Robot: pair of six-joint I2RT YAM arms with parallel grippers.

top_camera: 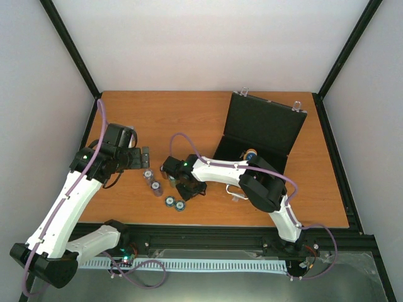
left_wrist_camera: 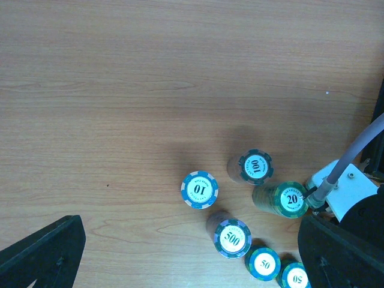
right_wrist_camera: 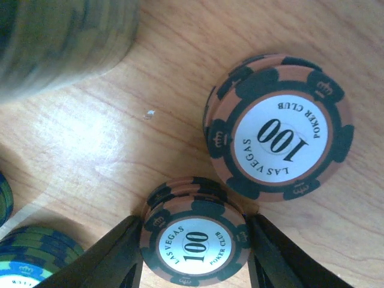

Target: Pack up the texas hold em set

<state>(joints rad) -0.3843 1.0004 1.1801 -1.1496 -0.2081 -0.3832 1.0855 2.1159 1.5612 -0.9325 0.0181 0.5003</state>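
Two grippers in view. Right gripper: its fingers sit one on each side of a short 100 chip stack. They rest against its rim on both sides as far as we see, jaws about half spread. The stack stands on the wooden table. A second 100 stack lies just beyond the fingertips, off to one side and apart from the gripped one. A blurred tall stack sits farther beyond on the other side. Blue-green chips lie just outside one finger.

Left gripper: fingers spread wide, nothing between them, held above the table. Beyond its fingertips we see a 10 chip about midway between them. A 500 stack, a 20 stack and two 50 chips lie toward the side where the right arm comes in.

Black case: open, lid up, well apart from both sets of fingers, behind the right arm. Its silver handle shows just under the forearm. The base is mostly hidden.
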